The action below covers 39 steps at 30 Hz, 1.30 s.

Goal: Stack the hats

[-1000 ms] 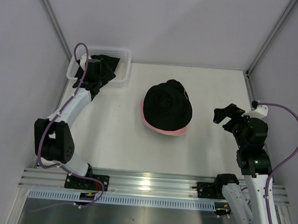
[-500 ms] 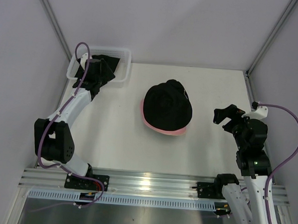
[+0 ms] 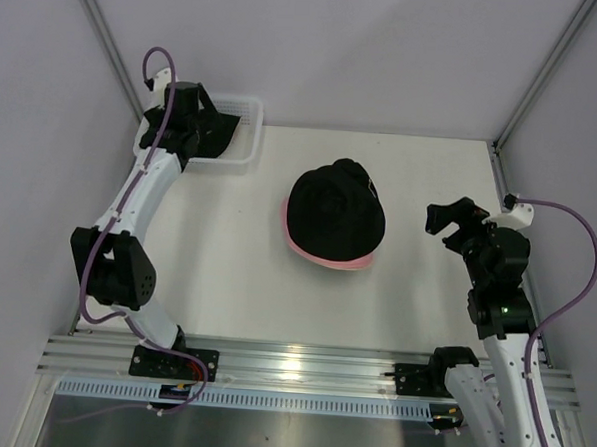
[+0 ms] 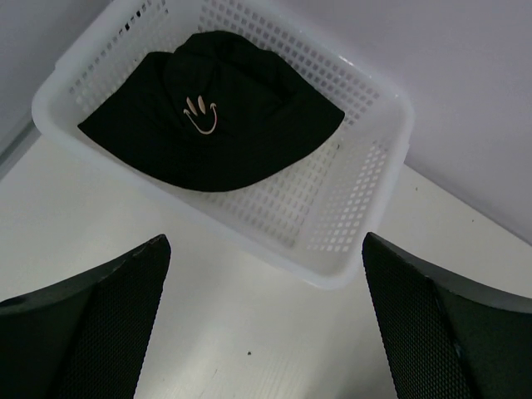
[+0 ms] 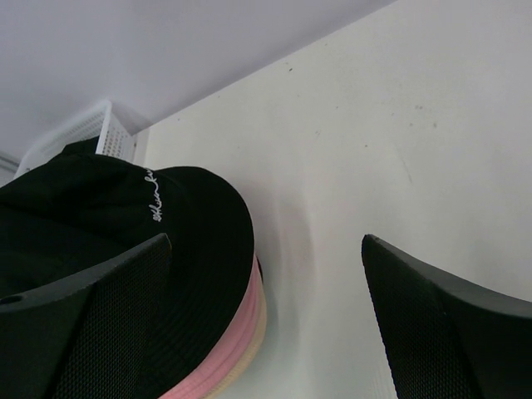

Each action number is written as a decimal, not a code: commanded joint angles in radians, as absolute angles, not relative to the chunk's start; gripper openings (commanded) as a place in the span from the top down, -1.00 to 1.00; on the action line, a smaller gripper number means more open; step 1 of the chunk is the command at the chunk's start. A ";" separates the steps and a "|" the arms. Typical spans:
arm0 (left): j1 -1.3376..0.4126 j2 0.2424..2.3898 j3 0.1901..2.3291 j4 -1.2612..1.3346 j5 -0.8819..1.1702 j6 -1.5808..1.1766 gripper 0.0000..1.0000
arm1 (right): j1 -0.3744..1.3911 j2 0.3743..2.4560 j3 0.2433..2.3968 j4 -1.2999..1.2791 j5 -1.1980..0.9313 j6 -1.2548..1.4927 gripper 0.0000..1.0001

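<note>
In the middle of the table lies a stack of hats: a black hat with white script on top, a pink brim under it and a cream brim at the bottom. Another black hat with a small light smiley mark lies inside the white mesh basket at the far left. My left gripper hangs open above the basket's near edge, holding nothing. Right of the stack, my right gripper is open and empty, clear of the black brim.
The basket stands against the back wall in the left corner. Grey walls and slanted frame posts close in the table. An aluminium rail with both arm bases runs along the near edge.
My left arm has lifted and drawn back toward the far left corner, higher above the basket, without the hat. My right gripper has edged slightly toward the back wall.
</note>
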<state>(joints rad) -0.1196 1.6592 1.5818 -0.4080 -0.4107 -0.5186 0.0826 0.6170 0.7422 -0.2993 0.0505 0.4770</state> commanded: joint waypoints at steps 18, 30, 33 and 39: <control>0.133 2.267 2.240 -0.514 -0.223 -0.507 -0.99 | 0.081 0.929 0.862 0.044 -0.029 0.580 -0.99; 0.183 2.474 2.350 -0.476 -0.075 -0.604 -0.98 | 0.097 1.089 0.911 0.149 -0.015 0.587 -0.99; 0.198 2.491 2.364 -0.483 -0.023 -0.638 -0.97 | 0.104 1.124 0.934 0.147 -0.018 0.578 -0.99; 0.202 2.513 2.378 -0.560 -0.008 -0.676 -0.91 | 0.112 1.151 0.954 0.155 -0.017 0.569 -0.99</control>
